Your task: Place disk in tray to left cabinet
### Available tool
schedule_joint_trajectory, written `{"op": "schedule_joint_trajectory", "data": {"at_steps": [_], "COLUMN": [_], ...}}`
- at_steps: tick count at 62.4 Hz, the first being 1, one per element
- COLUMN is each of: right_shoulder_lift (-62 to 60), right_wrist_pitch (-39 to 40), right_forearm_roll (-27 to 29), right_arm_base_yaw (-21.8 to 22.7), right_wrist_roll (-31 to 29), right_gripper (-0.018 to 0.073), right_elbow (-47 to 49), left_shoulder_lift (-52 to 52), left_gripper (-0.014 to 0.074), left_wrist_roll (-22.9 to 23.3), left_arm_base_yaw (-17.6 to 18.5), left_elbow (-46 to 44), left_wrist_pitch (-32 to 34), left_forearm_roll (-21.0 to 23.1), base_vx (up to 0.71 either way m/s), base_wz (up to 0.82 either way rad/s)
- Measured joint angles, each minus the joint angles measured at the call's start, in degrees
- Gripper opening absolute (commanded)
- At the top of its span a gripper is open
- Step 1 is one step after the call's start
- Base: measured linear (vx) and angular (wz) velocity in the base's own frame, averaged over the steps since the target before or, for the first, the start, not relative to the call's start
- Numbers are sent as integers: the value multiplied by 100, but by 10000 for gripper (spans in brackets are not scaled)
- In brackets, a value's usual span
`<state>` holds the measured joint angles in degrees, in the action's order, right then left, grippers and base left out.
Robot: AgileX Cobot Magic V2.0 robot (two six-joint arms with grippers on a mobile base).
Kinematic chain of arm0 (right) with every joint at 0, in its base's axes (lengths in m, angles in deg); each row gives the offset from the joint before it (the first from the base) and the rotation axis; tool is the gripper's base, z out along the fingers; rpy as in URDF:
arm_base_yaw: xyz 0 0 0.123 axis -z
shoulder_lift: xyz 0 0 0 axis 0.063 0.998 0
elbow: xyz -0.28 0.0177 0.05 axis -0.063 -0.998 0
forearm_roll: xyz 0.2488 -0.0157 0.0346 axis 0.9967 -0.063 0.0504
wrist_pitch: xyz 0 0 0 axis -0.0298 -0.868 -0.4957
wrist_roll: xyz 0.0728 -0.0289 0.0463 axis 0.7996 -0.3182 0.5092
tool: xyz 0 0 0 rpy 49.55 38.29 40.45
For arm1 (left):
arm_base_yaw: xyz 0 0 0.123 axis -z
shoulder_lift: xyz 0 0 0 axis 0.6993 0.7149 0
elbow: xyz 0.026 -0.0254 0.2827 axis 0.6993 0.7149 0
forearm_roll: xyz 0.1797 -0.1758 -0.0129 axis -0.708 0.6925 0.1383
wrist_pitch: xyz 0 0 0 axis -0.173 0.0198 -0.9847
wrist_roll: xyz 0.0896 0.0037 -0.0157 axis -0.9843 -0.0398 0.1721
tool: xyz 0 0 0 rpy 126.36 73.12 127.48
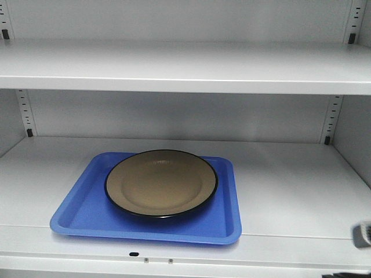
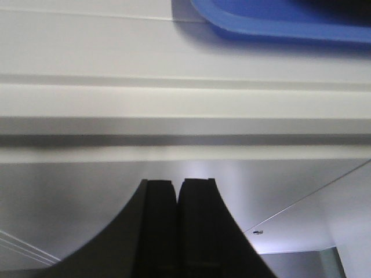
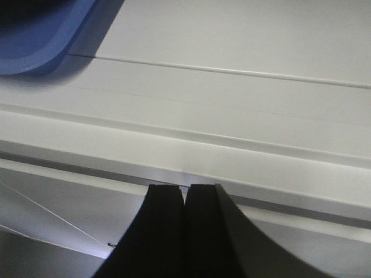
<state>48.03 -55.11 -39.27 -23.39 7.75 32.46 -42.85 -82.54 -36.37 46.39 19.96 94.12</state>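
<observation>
1. In the left wrist view the left tool fills the bottom of the picture, its two black fingers pressed together with only a thin seam between them and nothing held
2. In the right wrist view the right tool stands the same way, dark fingers closed against each other and empty
3. Both tools sit below and in front of the pale front lip of the lower shelf, clear of it and of everything on it
4. A blurred grey part shows at the right edge of the front view, low beside the shelf front; what it is cannot be told
5. The blue tray lies flat on the lower shelf, left of centre, its near rim close to the shelf's front edge; one rounded corner of it shows at the top of each wrist view
6. The disk rests inside the tray, towards its back, the black rim reaching close to the tray's far edge and a strip of bare blue showing in front
7. Behind them the cabinet has a plain grey-white back wall with peg-hole strips at both sides
8. An upper shelf spans the full width above
</observation>
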Motion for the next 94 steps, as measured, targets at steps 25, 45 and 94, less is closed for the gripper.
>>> {"op": "schedule_joint_trajectory", "data": {"at_steps": [25,45,94], "right_shoulder_lift": [-1925,-1928,-1928], "right_wrist_pitch": [136,124,124], "right_forearm_roll": [-393,-393,-387], "right_arm_base_yaw": [0,0,0], "right_wrist_roll": [0,0,0], "right_gripper": [-4,-4,-4], "right_elbow": [-993,-995,-995], "left_shoulder_lift": [-3942,-4730,-4735], "left_gripper": [-6,-6,-6], "left_wrist_roll": [-145,600,679], "left_arm_base_yaw": [-626,-667,-667], "left_elbow": [2427,3179,3179], "left_wrist_pitch": [1723,1911,1703], "left_forearm_roll": [-655,-730,-751], "base_vx": [0,0,0], "base_wz": [0,0,0]}}
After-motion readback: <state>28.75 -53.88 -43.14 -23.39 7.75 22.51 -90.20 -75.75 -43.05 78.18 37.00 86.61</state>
